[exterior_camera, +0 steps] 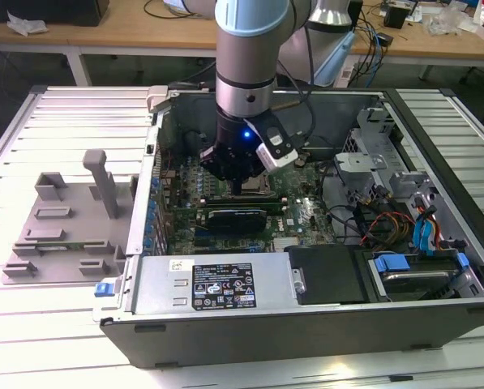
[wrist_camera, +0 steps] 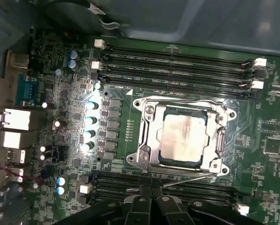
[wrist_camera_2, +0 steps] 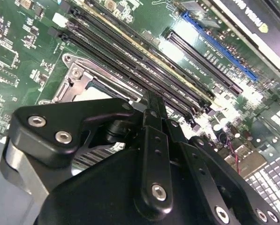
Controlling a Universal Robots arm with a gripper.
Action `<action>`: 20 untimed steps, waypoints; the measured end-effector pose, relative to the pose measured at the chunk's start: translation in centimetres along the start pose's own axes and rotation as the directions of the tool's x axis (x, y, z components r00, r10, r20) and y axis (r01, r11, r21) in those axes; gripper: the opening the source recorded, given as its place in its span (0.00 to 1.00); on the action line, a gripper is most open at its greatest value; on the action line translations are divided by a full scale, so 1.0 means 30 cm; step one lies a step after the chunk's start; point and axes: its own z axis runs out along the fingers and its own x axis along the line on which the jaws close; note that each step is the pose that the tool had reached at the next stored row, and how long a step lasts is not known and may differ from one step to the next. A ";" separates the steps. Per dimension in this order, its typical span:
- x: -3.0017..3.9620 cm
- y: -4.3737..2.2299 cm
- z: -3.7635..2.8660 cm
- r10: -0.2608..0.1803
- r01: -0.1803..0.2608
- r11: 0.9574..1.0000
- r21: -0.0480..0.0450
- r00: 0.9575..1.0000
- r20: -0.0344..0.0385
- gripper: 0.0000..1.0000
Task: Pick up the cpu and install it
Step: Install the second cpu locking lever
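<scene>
The cpu, a silver-grey square chip, lies flat inside the metal socket frame on the green motherboard. My gripper hangs just above the board beside the socket's edge, its two black fingers pressed together with nothing between them. A thin metal lever runs along that side of the socket, close to the fingertips. In the second wrist view the gripper points down at the memory slots, with a corner of the socket frame beyond it. In the exterior view the gripper is deep inside the open computer case.
Memory slots run along both sides of the socket. A graphics card, a power supply and a drive cage with cables crowd the case. Grey fixture blocks stand on the table at the exterior view's left.
</scene>
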 end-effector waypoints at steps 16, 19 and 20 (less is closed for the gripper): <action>0.032 -0.079 0.015 -0.001 0.005 0.987 -0.161 1.000 0.022 0.11; 0.038 -0.100 0.015 -0.001 0.005 0.985 -0.173 1.000 0.023 0.11; 0.040 -0.105 0.018 -0.001 0.006 0.982 -0.191 1.000 0.026 0.11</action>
